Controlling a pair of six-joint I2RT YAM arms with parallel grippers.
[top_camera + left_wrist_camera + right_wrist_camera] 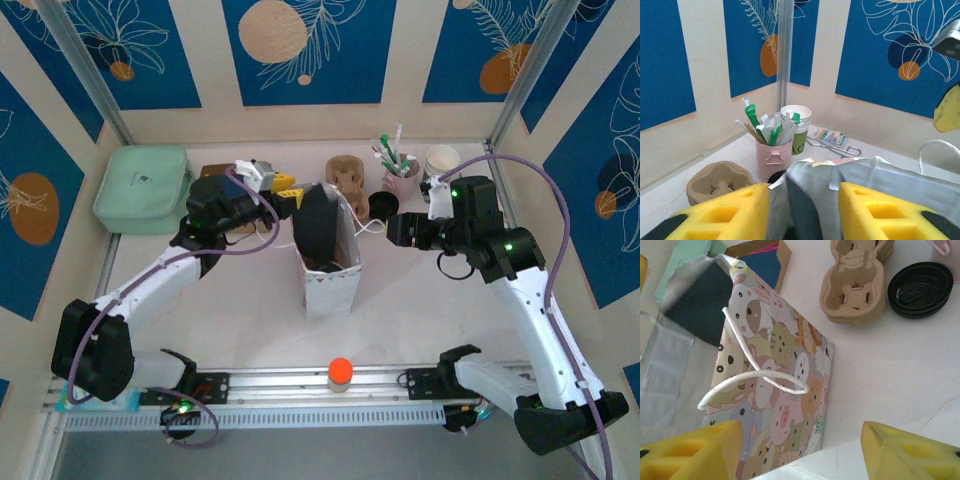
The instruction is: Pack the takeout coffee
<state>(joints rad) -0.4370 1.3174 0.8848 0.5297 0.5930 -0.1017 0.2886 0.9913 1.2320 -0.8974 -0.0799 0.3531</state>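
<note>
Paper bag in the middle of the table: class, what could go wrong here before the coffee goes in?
The left claw is letting a dark item drop into the tall bag; a bump might tip it. The white rope handle loops near the open right claw and might snag on it.

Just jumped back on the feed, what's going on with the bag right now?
The paper bag stands upright mid-table. The left gripper is open, its fingers by the bag's mouth, having just let a dark item drop in. The right gripper is also open and holds nothing, hovering by the bag's cartoon-printed side near the white cord handle. Pulp cup carriers and black lids sit beyond the bag.
</note>
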